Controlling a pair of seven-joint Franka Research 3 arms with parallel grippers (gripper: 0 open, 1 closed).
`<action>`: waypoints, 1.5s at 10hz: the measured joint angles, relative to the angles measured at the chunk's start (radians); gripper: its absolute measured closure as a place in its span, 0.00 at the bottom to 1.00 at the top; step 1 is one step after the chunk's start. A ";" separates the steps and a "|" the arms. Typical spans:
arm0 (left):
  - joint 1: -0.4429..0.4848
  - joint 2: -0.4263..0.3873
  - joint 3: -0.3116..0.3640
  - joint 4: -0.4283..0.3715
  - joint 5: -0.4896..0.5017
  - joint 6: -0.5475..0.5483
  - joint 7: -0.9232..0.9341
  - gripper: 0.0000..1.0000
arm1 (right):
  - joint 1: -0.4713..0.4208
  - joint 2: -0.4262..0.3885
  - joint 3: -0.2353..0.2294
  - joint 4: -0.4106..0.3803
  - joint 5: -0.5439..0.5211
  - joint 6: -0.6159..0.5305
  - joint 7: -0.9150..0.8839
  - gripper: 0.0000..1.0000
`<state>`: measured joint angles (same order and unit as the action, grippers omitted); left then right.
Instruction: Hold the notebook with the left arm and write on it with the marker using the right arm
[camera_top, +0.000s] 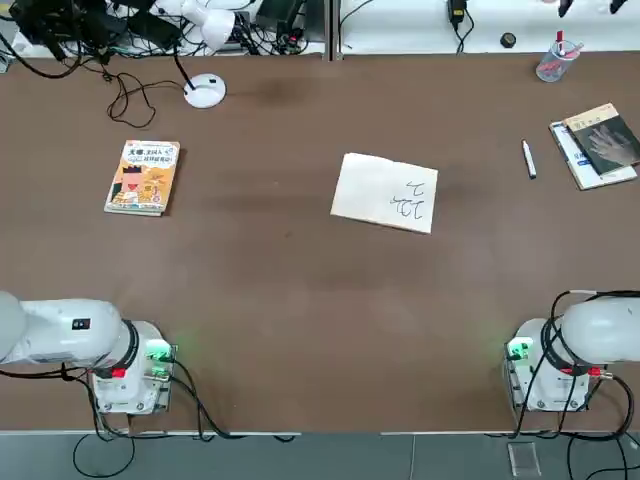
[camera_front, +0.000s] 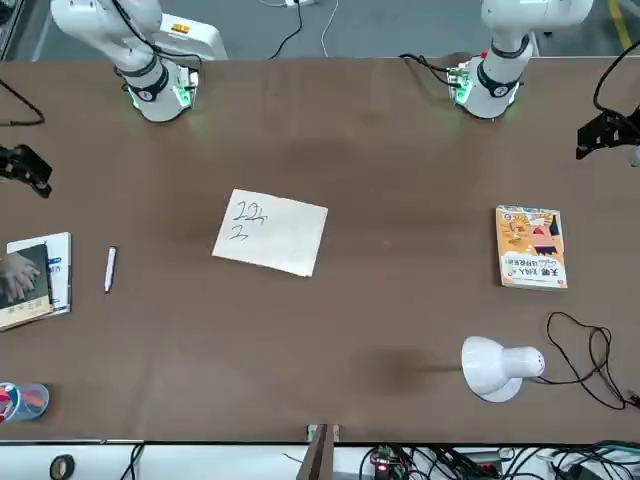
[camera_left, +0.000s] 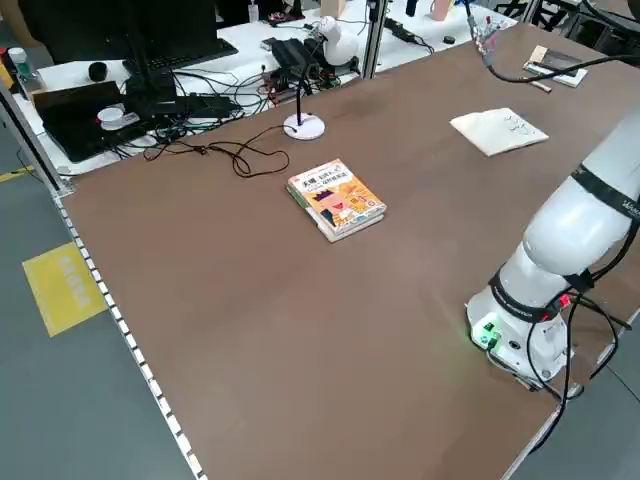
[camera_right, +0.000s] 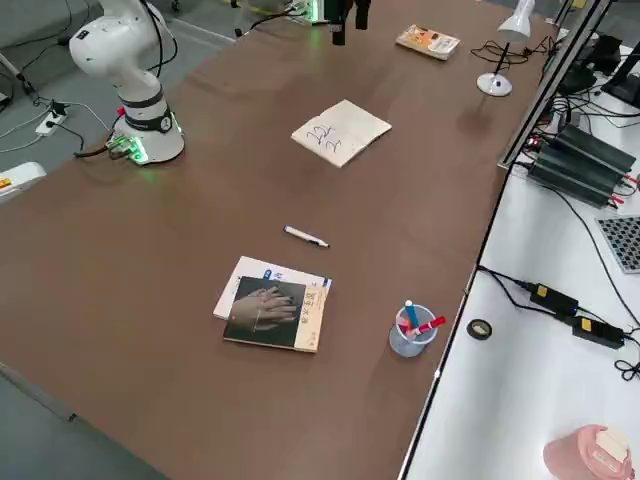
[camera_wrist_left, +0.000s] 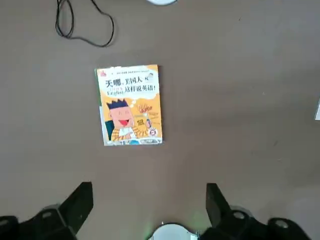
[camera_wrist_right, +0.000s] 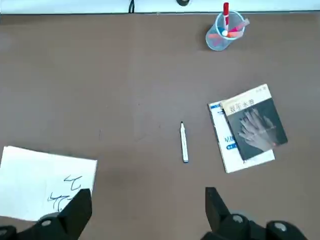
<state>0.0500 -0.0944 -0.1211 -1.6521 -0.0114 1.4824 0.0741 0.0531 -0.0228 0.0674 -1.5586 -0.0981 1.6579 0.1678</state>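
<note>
Near the middle of the overhead view, a little right of centre, the notebook (camera_top: 385, 193) lies flat on the brown counter (camera_top: 300, 300), slightly askew, with a few black strokes on the part toward the frame's right. Nothing is touching it. The marker (camera_top: 528, 159) lies by itself toward the right edge of that view, well apart from the notebook and just left of a dark-covered book (camera_top: 598, 143) showing a hand, which rests on top of a white booklet. In the upper right corner stands a clear cup (camera_top: 555, 62) with a red-tipped pen in it. Over on the left side of the overhead view lies an orange-yellow illustrated book (camera_top: 143, 176), and above it, near the top edge, a white desk lamp (camera_top: 206, 60) with its black cable looping across the counter. The left arm (camera_top: 70, 335) sits in the lower left corner and the right arm (camera_top: 585, 345) in the lower right, both far back from the notebook. In the wrist views the left gripper (camera_wrist_left: 149, 202) hangs above the orange-yellow book with its jaws spread wide and holding nothing, and the right gripper (camera_wrist_right: 148, 206) hangs high over the counter with its jaws likewise spread and empty, the marker and one corner of the notebook visible below it.
</note>
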 joint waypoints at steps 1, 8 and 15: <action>0.000 0.000 0.000 0.003 0.000 -0.006 -0.003 0.00 | 0.000 0.002 0.000 -0.004 0.000 0.000 0.001 0.00; 0.000 0.006 -0.004 0.015 0.000 -0.013 -0.011 0.00 | 0.000 -0.005 0.000 0.009 0.000 -0.028 0.002 0.00; 0.000 0.035 -0.007 0.015 0.000 -0.013 -0.014 0.00 | -0.002 -0.005 -0.001 0.009 0.000 -0.029 0.004 0.00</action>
<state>0.0505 -0.0596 -0.1280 -1.6373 -0.0114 1.4697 0.0603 0.0513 -0.0278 0.0665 -1.5494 -0.0978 1.6292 0.1718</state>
